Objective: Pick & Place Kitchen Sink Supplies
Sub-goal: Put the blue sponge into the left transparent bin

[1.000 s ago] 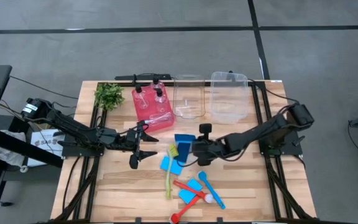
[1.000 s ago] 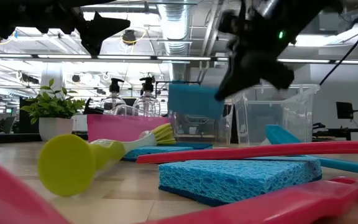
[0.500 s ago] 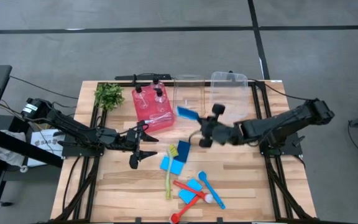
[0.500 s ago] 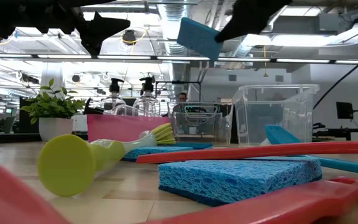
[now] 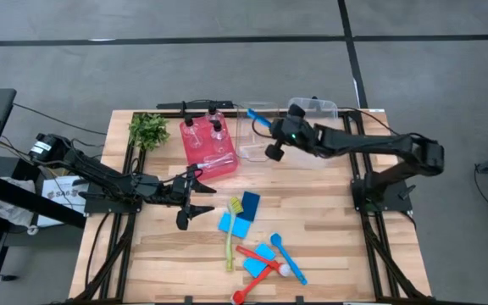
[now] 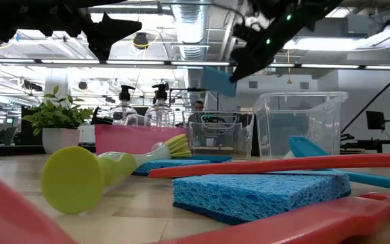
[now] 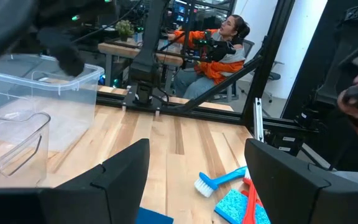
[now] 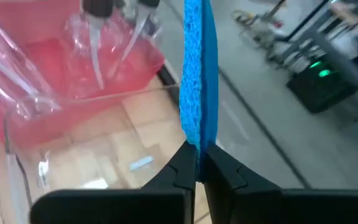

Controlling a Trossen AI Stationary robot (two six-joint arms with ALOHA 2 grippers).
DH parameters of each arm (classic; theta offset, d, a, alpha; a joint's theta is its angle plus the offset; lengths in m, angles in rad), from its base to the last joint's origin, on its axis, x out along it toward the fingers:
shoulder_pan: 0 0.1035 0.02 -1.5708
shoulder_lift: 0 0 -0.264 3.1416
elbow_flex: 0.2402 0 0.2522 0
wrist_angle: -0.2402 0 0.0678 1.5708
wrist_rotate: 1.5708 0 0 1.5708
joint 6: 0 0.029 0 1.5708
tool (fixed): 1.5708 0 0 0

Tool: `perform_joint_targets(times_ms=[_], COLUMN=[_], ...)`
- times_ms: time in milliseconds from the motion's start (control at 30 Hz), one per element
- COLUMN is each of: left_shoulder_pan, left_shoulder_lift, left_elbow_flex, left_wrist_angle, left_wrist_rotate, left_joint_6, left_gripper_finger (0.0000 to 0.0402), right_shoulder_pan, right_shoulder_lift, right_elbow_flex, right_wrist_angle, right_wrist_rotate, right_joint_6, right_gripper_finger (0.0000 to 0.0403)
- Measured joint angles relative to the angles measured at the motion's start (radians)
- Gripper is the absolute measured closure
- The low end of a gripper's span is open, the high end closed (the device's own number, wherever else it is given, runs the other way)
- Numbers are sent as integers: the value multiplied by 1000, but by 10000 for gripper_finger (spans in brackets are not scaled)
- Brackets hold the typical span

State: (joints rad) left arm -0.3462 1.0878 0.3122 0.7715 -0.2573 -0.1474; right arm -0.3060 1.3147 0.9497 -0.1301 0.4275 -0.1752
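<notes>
Wooden table: right gripper pinches porous sponge.

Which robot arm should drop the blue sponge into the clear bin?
Right. The right gripper already pinches the blue sponge above the clear bin; the left gripper hangs open over the table.

The light wooden plank surface stands on a grey concrete floor crossed by dark seam lines. In the low view, an open ceiling with silver round ducts and long bright strip lights spans an office room. The left wrist view shows a person in an orange top seated at a desk well beyond the surface, among black metal frame posts.
</notes>
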Motion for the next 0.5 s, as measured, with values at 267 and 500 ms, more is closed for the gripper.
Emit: perform_joint_targets(times_ms=[267,500], left_shoulder_pan=[0,0], left_shoulder_lift=[0,0], left_elbow_flex=[0,0], left_wrist_angle=[0,0], left_wrist_rotate=[0,0], left_joint_6=[0,0], left_gripper_finger=[135,135], right_shoulder_pan=[-57,-57], right_shoulder_lift=[122,164], right_elbow_flex=[20,20], right_wrist_angle=[3,-4], right_wrist_rotate=[-91,-90], right_joint_6=[18,11], right_gripper_finger=[384,385])
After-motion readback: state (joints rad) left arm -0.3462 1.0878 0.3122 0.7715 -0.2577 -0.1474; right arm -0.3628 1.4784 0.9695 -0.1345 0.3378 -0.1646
